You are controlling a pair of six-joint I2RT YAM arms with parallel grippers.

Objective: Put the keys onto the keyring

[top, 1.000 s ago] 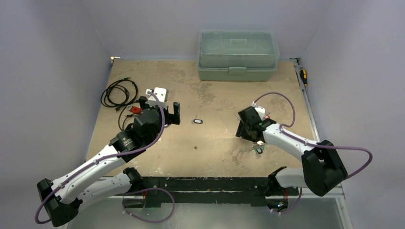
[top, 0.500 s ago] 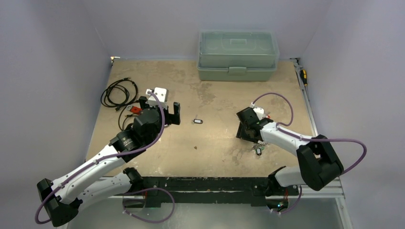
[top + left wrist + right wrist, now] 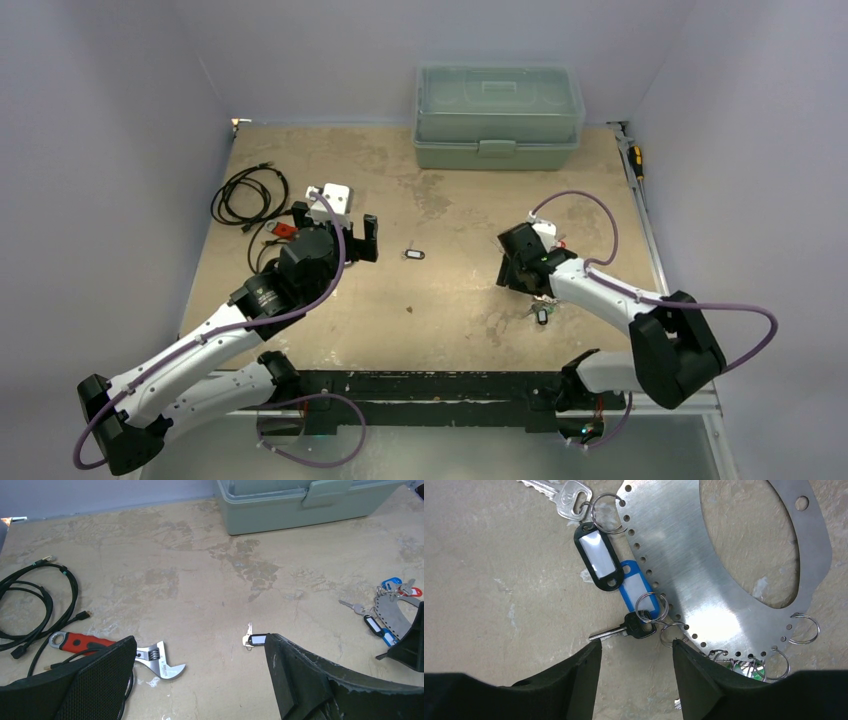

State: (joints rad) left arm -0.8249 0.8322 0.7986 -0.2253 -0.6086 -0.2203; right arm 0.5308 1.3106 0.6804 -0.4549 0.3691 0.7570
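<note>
1. Where the right arm bends down to the table (image 3: 450, 330), the right gripper (image 3: 636, 652) hangs low with its jaws partly spread. Only bare tabletop shows between them, and nothing is pinched.
2. The keyring (image 3: 704, 565) is a flat, brushed-metal oval plate with a row of small holes along its edge. It lies on the table just ahead of the right fingertips.
3. Small split rings at the plate's edge carry a silver key (image 3: 566, 495), a black tag (image 3: 596, 555), a blue tag (image 3: 636, 587) and a dark-headed key (image 3: 629, 628). The dark-headed key is nearest the jaw gap.
4. A green item (image 3: 749, 670) beside the right-hand finger is possibly another tag, but it is too hidden to tell.
5. A loose key (image 3: 255, 640) with its own black tag lies mid-table, well apart from the keyring and well below the left fingertips.
6. The left gripper (image 3: 200, 640) has its jaws spread wide and holds nothing.
7. A red-handled wrench (image 3: 82, 641) and a black cable (image 3: 30, 600) lie at the left, and a toolbox (image 3: 498, 115) stands at the far edge.
</note>
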